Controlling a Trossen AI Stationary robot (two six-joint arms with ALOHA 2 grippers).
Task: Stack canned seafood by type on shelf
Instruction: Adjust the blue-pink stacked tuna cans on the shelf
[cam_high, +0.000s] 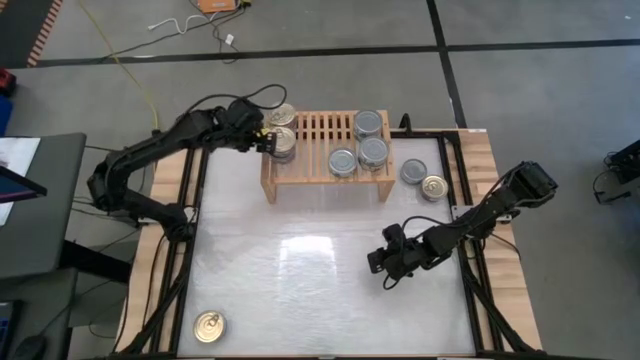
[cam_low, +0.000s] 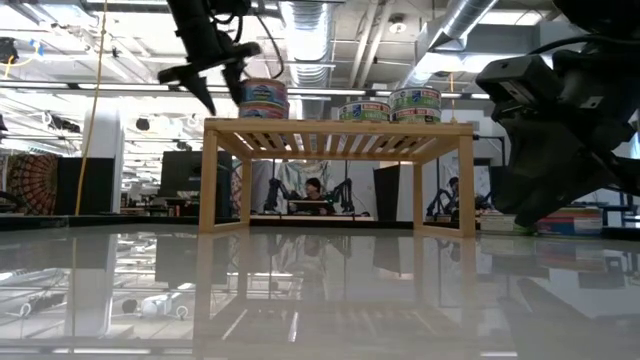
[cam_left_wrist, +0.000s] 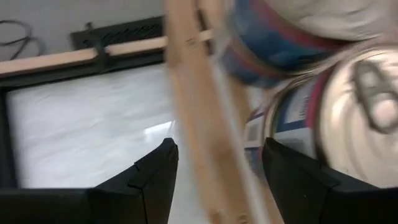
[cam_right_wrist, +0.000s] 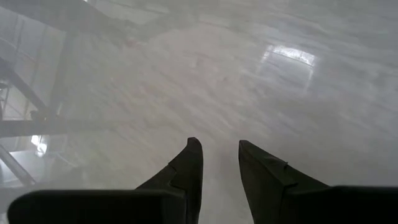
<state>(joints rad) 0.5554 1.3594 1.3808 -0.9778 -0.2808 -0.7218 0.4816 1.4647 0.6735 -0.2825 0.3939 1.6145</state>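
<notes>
The step in hand looks like a nudge of the gold-top stack along the shelf: the left pincer (cam_high: 262, 140) stands at the shelf's (cam_high: 320, 135) left end, its fingers spread and empty, just beside the gold-top stack (cam_high: 283, 143), with another gold-top can (cam_high: 281, 115) just behind that. In the left wrist view the fingers (cam_left_wrist: 155, 180) straddle the shelf's wooden edge with nothing between them. On the shelf's right half sit silver-grey cans (cam_high: 368, 124) — one pile of two and singles beside it, as far as the low view shows.

Still off the shelf: a grey can (cam_high: 413, 171) and a gold one (cam_high: 433, 187) on the bench (cam_high: 320, 290) right of the shelf, and a lone gold can (cam_high: 208, 326) at the near left corner. The right pincer (cam_high: 385, 262) hovers over bare bench, released, holding nothing.

Next, I judge, one arm must fetch a stray can and set it on its own kind, squarely.

The cans are flat round metal, printed labels, pull-rings on the gold lids; the shelf is pale slatted wood; the bench is glossy and mirror-like
</notes>
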